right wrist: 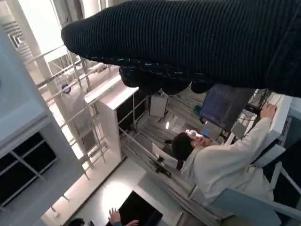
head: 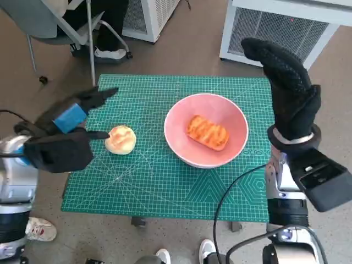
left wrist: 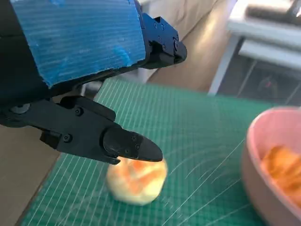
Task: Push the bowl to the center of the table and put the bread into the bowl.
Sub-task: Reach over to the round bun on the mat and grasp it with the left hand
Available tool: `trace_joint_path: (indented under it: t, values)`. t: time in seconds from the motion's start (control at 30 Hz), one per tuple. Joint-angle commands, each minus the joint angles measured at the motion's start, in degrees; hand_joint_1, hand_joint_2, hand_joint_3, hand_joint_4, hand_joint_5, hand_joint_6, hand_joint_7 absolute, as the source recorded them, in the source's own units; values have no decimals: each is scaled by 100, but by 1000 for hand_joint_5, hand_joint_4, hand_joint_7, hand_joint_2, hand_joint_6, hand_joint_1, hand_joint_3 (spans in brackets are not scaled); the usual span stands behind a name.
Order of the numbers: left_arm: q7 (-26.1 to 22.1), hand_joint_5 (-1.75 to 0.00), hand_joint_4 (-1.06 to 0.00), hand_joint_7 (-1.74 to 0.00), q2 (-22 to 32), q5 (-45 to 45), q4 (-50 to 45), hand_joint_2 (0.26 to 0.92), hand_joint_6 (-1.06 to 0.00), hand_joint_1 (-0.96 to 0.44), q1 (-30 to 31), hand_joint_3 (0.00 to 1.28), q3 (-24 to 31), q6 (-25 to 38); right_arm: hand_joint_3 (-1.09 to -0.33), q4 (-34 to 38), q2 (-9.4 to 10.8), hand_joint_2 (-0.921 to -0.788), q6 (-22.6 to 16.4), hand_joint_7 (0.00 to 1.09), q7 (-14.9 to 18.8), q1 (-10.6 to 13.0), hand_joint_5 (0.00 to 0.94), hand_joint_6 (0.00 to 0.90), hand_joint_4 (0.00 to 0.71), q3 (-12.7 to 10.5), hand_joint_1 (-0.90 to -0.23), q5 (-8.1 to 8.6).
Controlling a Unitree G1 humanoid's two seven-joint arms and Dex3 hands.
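Bread sits in two spots here. A long orange bread piece (head: 207, 132) lies inside the pink bowl (head: 179, 144), and the bowl stands on the green cutting mat (head: 165, 181) that covers the worktop, about in the middle of the mat. A round bread roll (head: 120, 139) lies on the mat just beside the bowl, on the side of the robot's left arm. In the left wrist view the round roll (left wrist: 136, 181) is pale yellow with orange marks on top, and the bowl's rim (left wrist: 254, 179) shows at the edge. The left hand (head: 69, 132) with blue tape on its back hangs over the mat next to the roll. Its fingers (left wrist: 127, 143) are spread apart and hold nothing; one black finger reaches out right above the roll, and I cannot tell if it touches it. The right hand (head: 289, 91) in the black knitted glove is lifted up high on the other side of the bowl, away from it, with its fingers straight and holding nothing. In the right wrist view the glove (right wrist: 197, 42) is a dark band, and a person in a white top (right wrist: 225, 162) sits on a chair. Near the far side of the mat, a person's leg and white shoe (head: 109, 53) show on the floor beside a grey chair (head: 52, 25).
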Motion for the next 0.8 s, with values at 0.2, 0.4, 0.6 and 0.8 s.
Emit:
trace_joint_path:
  t: [0.2, 0.4, 0.6, 0.8]
  values:
    - [38, -19, -239, -59, -180, 297, 616, 890, -363, -330, -175, 0, -525, 116, -854, 114, -74, -921, -34, 663, 125, -7, 496, -1, -1, -11, -565, 19]
    - [28, -29, -293, -68, -326, 502, 1060, 889, -389, -296, -339, 0, -863, 182, -859, 46, -88, -921, -25, 664, 89, 11, 498, -1, -1, -15, -563, -24]
    - [102, -46, -376, -90, -432, 687, 1559, 892, -436, -276, -520, 1, -1133, 155, -861, 79, -102, -921, -58, 664, 52, 2, 497, -1, -1, -32, -563, -81]
    - [198, -56, -511, -135, -549, 792, 1973, 896, -522, -244, -643, 2, -1315, 139, -859, 79, -105, -921, -75, 664, 23, 9, 497, -1, -1, -35, -563, -114]
